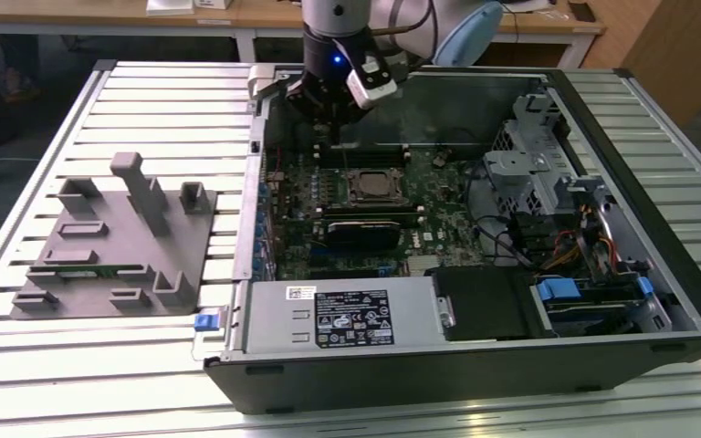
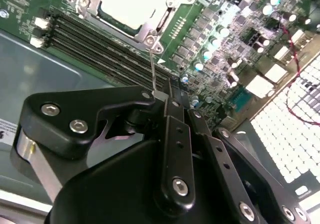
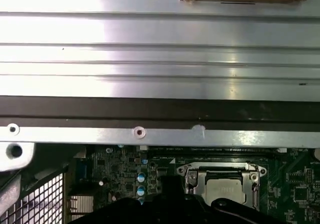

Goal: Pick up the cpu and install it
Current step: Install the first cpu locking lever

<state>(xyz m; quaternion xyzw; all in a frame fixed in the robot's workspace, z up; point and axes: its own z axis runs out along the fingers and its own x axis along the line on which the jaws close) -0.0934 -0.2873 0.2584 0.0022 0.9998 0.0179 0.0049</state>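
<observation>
Hand hangs inside the open computer case, near the case's far wall, above the motherboard and just beyond the socket. In the second wrist view the hand has its black fingers drawn together; a thin metal lever from the socket frame runs up to the fingertips. Can't tell if it's actually pinched or just touching.

CPU sits in the socket near the middle of the motherboard, pale metal top up, retention frame around it. It shows in both wrist views too.

Black RAM slots run alongside the socket, on the side toward the hand. A black ridged block lies on the near side of the socket. Power supply fills the case's near edge, drive cage at the exterior view's right.

Case lies on a slatted metal bench. Grey plastic tray sits on the bench at the exterior view's left, just beside the case, with a thin green strip lying in it.
</observation>
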